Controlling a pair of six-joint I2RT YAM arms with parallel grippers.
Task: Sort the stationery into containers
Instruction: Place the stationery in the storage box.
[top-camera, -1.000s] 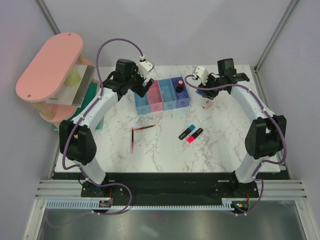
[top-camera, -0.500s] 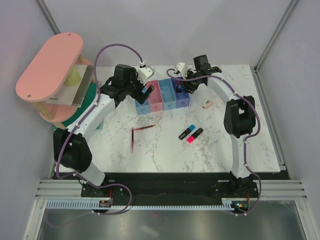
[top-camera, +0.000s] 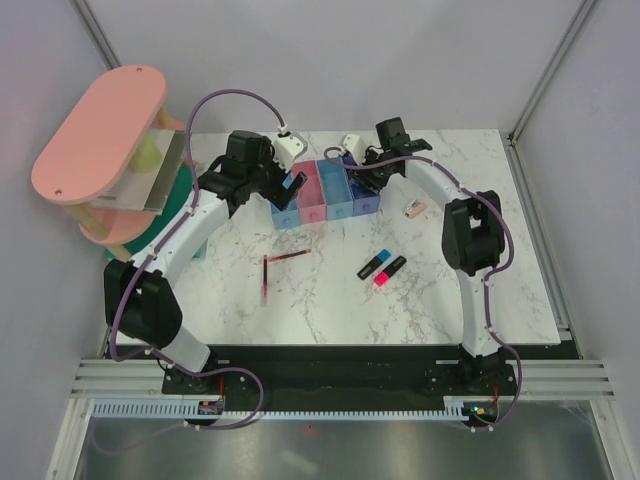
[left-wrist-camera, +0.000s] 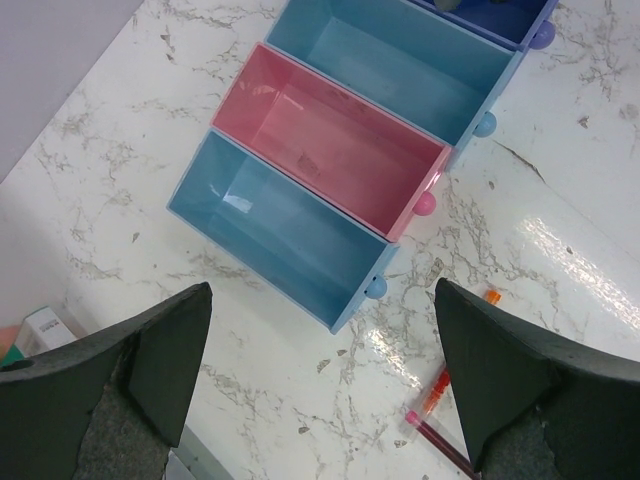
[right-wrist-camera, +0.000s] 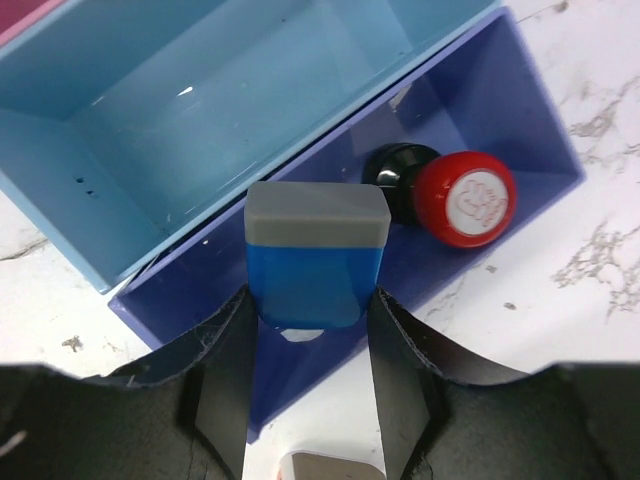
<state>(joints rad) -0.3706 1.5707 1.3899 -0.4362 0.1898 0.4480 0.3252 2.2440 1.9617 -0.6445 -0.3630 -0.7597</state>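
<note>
The containers are four joined bins: light blue, pink, light blue, purple. My right gripper is shut on the blue block, which has a grey top, and holds it over the purple bin. The red-black capped piece lies in that bin. My left gripper is open and empty above the near end of the leftmost bin. Two dark-red pens, the blue highlighter, the pink highlighter and the beige eraser lie on the table.
A big pink oval-topped shelf rack stands at the far left with a green box beside it. Grey walls close in the table at the back and sides. The pen ends lie just in front of the bins.
My right arm has swung left from beside the eraser to over the purple bin, carrying the blue block. My left gripper has shifted only slightly, staying by the leftmost bin.
</note>
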